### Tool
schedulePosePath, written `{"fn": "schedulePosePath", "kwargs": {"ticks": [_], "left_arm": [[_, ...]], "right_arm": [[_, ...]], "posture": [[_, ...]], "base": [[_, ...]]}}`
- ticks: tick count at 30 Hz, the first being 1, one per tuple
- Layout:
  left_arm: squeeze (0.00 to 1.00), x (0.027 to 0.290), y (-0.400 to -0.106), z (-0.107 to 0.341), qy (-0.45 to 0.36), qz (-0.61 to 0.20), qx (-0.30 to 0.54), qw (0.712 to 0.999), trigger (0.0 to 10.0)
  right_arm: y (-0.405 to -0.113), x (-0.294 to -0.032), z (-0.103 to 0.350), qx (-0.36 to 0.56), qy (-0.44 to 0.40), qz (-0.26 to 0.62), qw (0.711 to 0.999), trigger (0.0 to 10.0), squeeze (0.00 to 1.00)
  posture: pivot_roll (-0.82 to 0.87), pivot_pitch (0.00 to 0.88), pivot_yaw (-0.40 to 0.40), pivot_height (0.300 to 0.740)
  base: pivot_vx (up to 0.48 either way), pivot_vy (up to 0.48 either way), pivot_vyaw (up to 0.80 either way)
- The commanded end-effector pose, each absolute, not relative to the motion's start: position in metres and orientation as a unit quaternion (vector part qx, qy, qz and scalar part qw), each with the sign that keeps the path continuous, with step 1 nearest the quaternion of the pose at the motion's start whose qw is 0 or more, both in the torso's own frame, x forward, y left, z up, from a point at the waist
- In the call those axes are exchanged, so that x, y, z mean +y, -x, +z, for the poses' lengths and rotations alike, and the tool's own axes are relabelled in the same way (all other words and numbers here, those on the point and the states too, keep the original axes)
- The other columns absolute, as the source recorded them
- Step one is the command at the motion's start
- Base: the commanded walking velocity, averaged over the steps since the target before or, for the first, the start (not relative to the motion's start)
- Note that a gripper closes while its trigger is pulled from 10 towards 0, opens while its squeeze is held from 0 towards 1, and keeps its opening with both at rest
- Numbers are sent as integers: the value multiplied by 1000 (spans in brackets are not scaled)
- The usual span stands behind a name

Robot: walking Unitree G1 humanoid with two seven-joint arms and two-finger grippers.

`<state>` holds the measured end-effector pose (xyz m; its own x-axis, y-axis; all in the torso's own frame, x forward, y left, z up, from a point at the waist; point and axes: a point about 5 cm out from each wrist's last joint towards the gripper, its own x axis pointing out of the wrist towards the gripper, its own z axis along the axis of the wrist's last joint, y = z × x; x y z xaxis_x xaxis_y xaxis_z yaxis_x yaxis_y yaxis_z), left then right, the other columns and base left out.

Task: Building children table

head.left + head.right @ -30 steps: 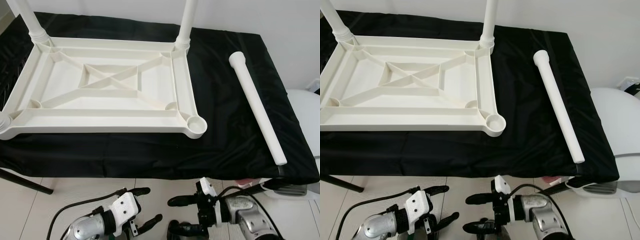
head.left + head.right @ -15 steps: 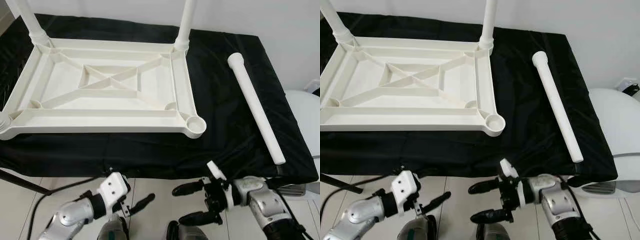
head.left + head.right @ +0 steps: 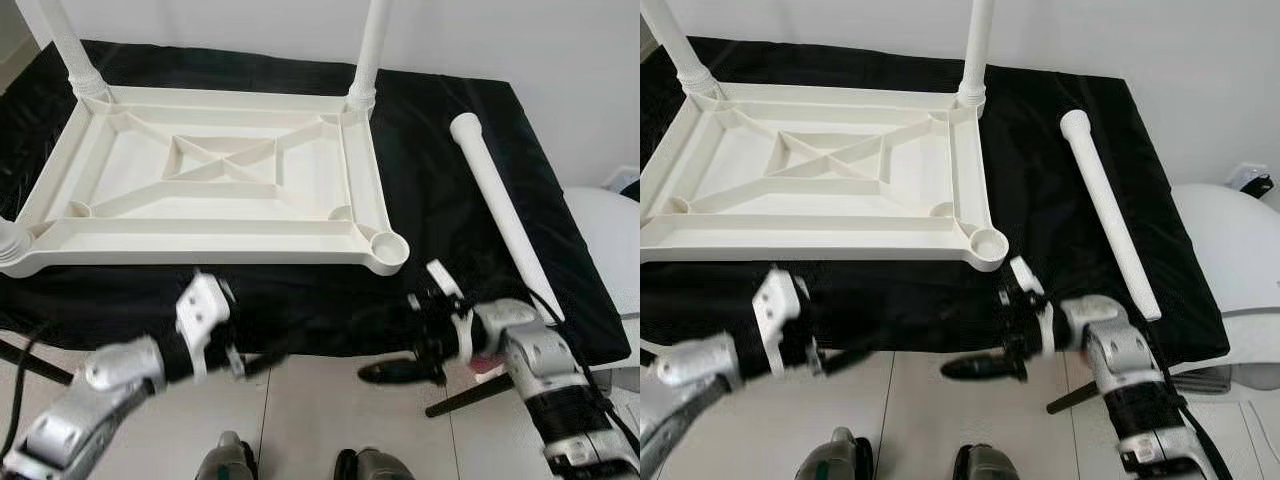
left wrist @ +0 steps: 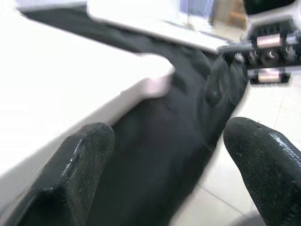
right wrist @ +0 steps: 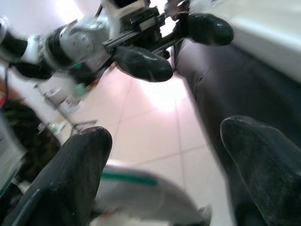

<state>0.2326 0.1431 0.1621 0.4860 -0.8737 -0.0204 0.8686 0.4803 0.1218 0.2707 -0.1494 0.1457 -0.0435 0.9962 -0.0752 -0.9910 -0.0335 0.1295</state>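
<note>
A white plastic table top [image 3: 220, 180] lies upside down on the black-covered table [image 3: 440, 230]. Two white legs [image 3: 370, 50] stand in its far corners. The near right corner socket [image 3: 390, 243] holds nothing. A loose white leg [image 3: 500, 205] lies on the cloth to the right. My left gripper [image 3: 255, 345] hangs open at the table's front edge, below the top's near side. My right gripper [image 3: 395, 335] is open too, just below the near right socket, fingers pointing left. In the wrist views each gripper [image 4: 169, 160] [image 5: 164, 160] is empty, facing the other.
A white rounded appliance [image 3: 610, 240] stands to the right of the table. A dark rod [image 3: 470, 395] slants over the tiled floor [image 3: 320, 410] under my right arm. My feet [image 3: 225, 465] are near the table's front edge.
Both arms have risen from just below table height up to the table's front edge. The grippers stay open and empty. The table top and loose leg have not moved.
</note>
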Motion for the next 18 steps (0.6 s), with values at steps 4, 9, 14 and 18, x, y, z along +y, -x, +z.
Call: {"fn": "schedulePosePath", "kwargs": {"ticks": [4,9,14,18], "left_arm": [[0,146,-245,159,-26,-507,-11,862,10000],[0,153,-259,155,-11,-452,-11,892,10000],[0,159,-285,165,2,-393,-28,919,10000],[0,159,-298,170,-2,-368,-38,929,10000]], "right_arm": [[-282,-147,147,42,-52,671,739,10000,0],[-289,-143,146,23,-76,636,767,10000,0],[-308,-142,151,-17,-102,559,823,10000,0],[-321,-141,158,-49,-113,505,854,10000,0]], "posture": [[85,47,-13,740],[80,44,-10,740],[67,50,-9,740],[62,47,-8,740]], "base": [[0,0,0],[0,0,0],[0,0,0],[0,0,0]]}}
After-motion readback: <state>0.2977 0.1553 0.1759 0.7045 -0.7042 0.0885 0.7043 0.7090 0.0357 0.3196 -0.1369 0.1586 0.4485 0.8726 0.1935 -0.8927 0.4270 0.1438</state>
